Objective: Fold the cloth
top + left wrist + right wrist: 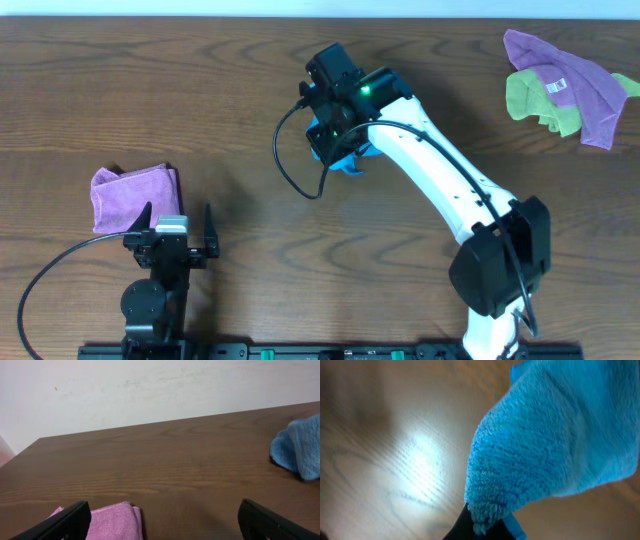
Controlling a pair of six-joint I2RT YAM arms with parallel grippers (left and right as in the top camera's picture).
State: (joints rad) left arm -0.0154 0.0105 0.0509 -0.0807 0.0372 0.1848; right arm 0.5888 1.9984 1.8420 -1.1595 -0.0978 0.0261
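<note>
The sky-blue cloth point(350, 160) is mostly hidden under my right arm in the overhead view, with only a small bunch showing. In the right wrist view the cloth point(560, 435) fills the upper right, and my right gripper point(482, 525) is shut on its fuzzy edge, holding it above the table. It also shows in the left wrist view point(300, 447) at the far right. My left gripper point(178, 232) is open and empty near the front edge, its fingers point(162, 520) spread wide.
A folded purple-pink cloth point(132, 192) lies just beyond my left gripper, also in the left wrist view point(112, 520). A purple cloth point(570, 80) over a yellow-green cloth point(535, 100) lies at the back right. The table is brown wood point(150, 90).
</note>
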